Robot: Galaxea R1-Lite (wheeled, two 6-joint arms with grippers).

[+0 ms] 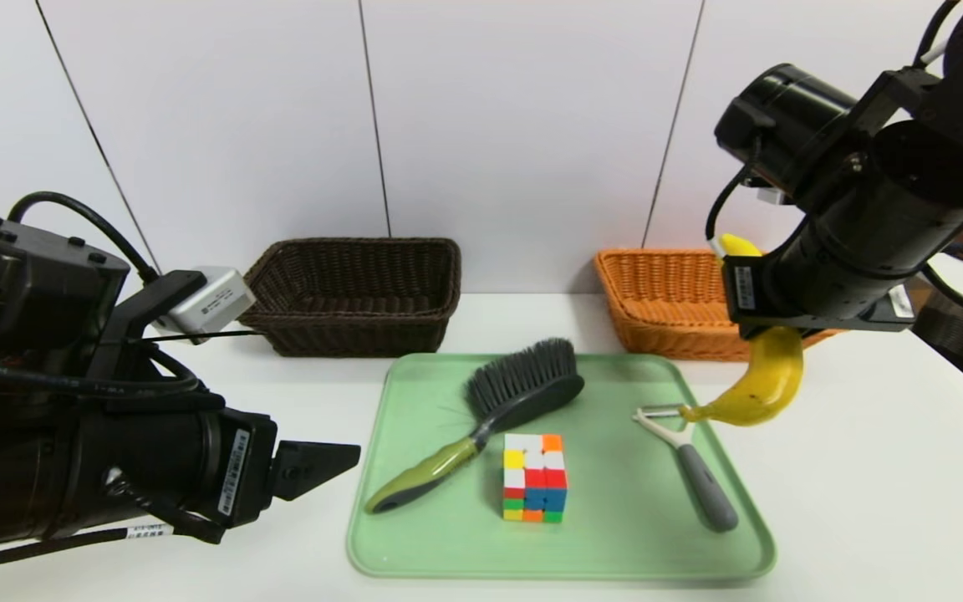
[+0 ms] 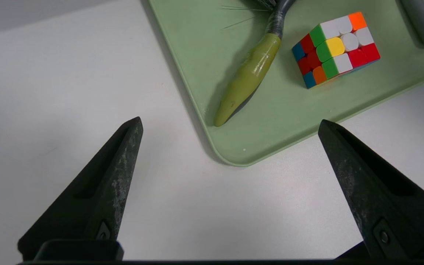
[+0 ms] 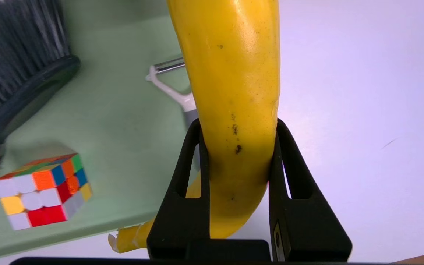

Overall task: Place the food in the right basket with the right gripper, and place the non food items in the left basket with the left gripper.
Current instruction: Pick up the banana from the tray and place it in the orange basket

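While raised, right hand [image 3: 238,129] (tilted down) clamps banana [image 3: 234,92]

The right arm is hiding the right gripper's fingers, the banana's [image 1: 770,380] middle and the orange basket's [image 1: 661,305] right end in the head view, while the left wrist view's edge is cutting off the brush's [image 2: 250,70] bristles and most of the peeler [image 2: 421,22].

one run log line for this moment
right hand: shut on banana, in air by orange basket | left hand: open, idle | brush, cube, peeler: on tray
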